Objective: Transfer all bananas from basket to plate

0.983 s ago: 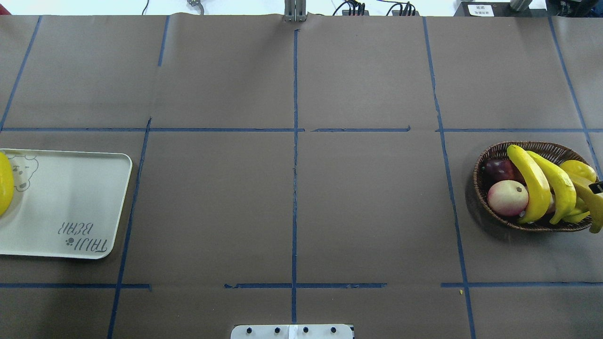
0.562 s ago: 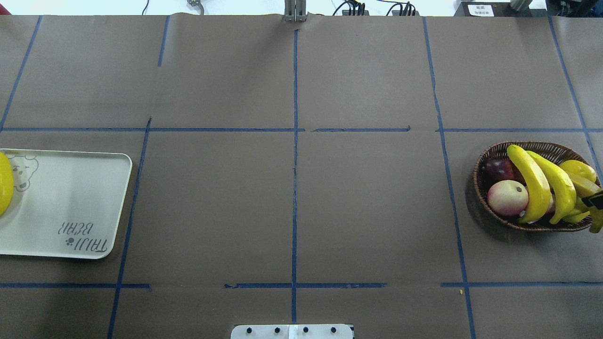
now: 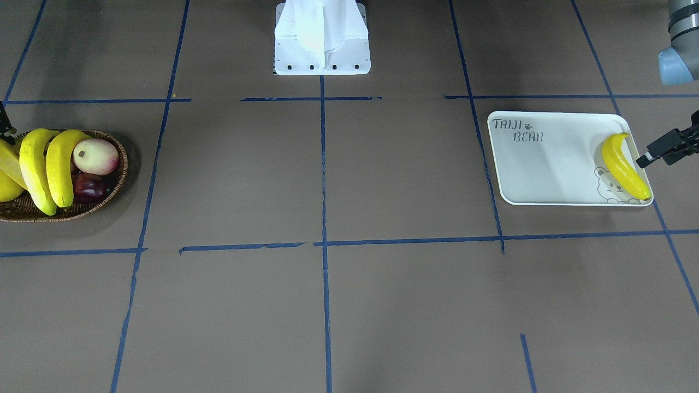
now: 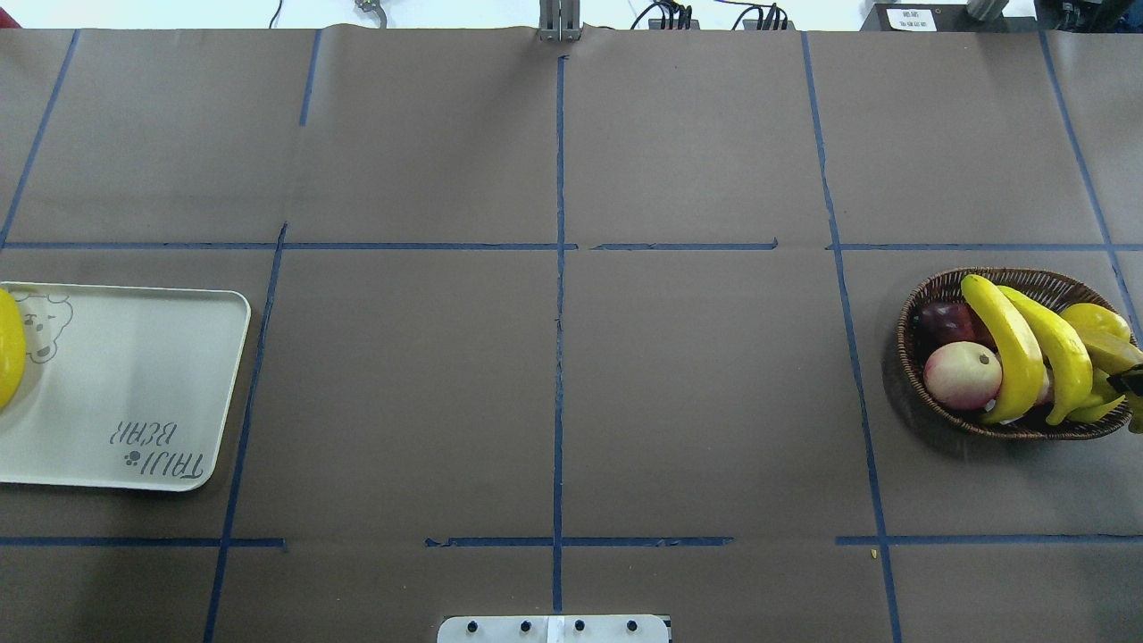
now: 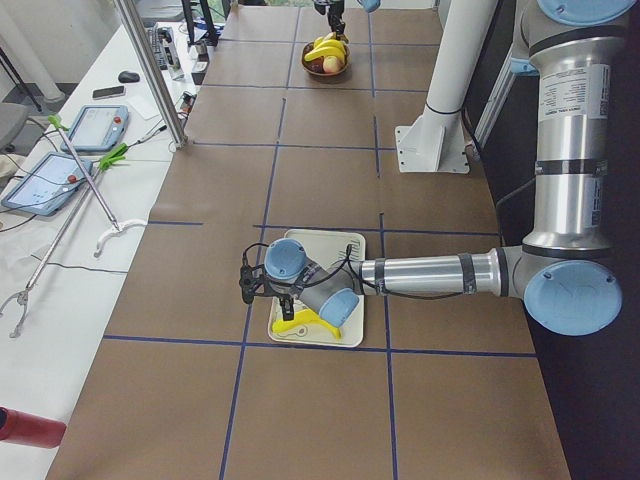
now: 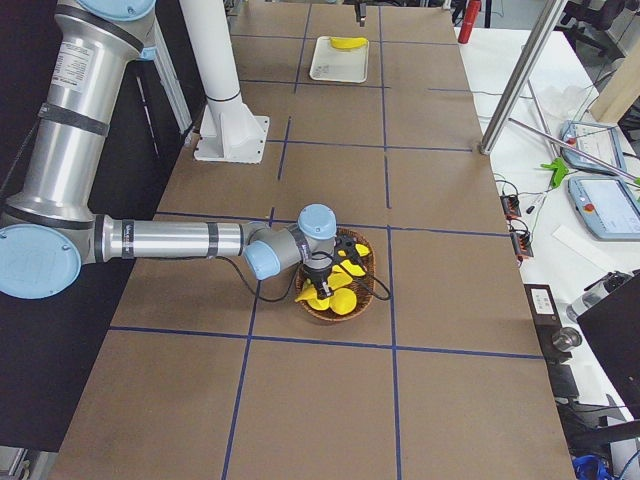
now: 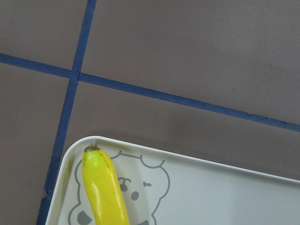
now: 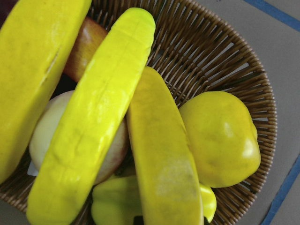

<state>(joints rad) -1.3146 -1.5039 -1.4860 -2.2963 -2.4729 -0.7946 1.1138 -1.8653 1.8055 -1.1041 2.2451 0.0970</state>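
Observation:
The wicker basket [image 4: 920,304] stands at the table's right end with two bananas [image 4: 1009,348] lying across its fruit. A third, golden banana [image 8: 159,164] runs from the basket's middle under the right wrist camera. My right gripper [image 4: 1134,379] is at the basket's outer edge, half open and closing. The off-white plate [image 3: 546,169] lies at the left end. One banana [image 3: 622,166] rests along the plate's outer rim, over the bear face. My left gripper [image 3: 645,158] hovers just outside that rim, open and apart from the banana.
A cream-and-pink fruit [image 4: 963,375], a dark red fruit [image 4: 946,321] and a round yellow fruit [image 8: 220,136] share the basket. The robot's white base [image 3: 322,38] stands at the middle of the near edge. Blue tape lines cross the brown table cover.
The right gripper has come down, and the golden banana has shifted slightly toward the right edge of the overhead view. Less of that banana now shows past the basket's near rim. The plate and its banana are unmoved.

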